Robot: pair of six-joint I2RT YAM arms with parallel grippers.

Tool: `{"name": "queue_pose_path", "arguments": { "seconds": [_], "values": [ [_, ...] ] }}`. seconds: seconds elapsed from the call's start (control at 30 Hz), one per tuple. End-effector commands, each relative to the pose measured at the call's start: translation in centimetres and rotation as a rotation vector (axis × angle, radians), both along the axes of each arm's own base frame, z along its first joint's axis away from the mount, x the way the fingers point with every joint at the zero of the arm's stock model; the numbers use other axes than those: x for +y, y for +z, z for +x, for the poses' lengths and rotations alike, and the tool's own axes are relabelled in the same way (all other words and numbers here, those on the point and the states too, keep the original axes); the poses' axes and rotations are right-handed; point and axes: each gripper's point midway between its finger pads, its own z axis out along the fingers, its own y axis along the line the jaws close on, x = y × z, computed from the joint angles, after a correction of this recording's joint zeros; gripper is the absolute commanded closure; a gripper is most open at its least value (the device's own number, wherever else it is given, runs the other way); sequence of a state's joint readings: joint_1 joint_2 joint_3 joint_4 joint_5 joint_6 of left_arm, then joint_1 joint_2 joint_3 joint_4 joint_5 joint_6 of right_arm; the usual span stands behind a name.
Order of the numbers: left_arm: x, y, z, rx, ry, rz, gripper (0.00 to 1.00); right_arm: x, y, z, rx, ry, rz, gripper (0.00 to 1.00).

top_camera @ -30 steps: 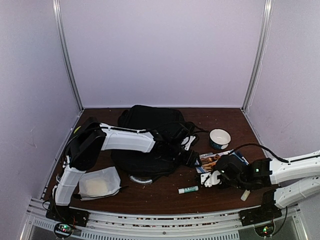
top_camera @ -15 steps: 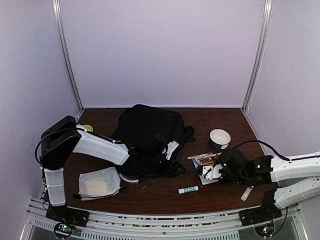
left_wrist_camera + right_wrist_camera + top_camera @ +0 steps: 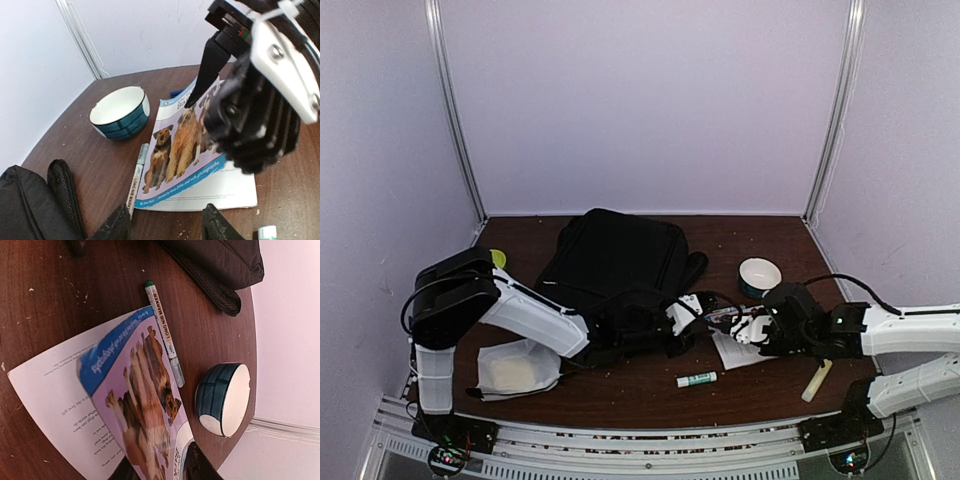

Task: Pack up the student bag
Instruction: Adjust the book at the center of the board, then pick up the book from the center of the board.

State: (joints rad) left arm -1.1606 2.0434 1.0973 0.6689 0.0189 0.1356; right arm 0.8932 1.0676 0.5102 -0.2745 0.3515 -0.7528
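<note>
Both grips count: your right jaws are part-open at the booklet's far edge; your left jaws stand part-open, empty, at its near corner. Close squarely, then head left to the student bag (image 3: 620, 250).

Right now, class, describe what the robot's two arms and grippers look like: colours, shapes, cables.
The left arm and right arm have white shells with black joints and looping black cables. The right gripper has a black ribbed body, a white screwed plate and black fingers; the left gripper has black fingers too.
</note>
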Motion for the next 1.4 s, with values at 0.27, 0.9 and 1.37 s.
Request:
{"name": "queue_pose_path", "arguments": {
  "seconds": [0.27, 0.9, 1.37],
  "values": [
    [-2.4, 0.0, 0.5, -0.183, -0.067, -0.099, 0.49, -0.2, 1.6, 1.9, 0.039, -0.083, 0.084, 0.71],
    [-5.3, 0.7, 1.6, -0.167, -0.07, -0.146, 1.0, -1.9, 1.4, 2.1, 0.156, -0.134, 0.128, 0.69],
    [-4.6, 2.1, 1.7, -0.169, -0.022, -0.191, 1.0, -1.9, 1.4, 0.6, 0.355, 0.043, 0.187, 0.61]
  ]
}}
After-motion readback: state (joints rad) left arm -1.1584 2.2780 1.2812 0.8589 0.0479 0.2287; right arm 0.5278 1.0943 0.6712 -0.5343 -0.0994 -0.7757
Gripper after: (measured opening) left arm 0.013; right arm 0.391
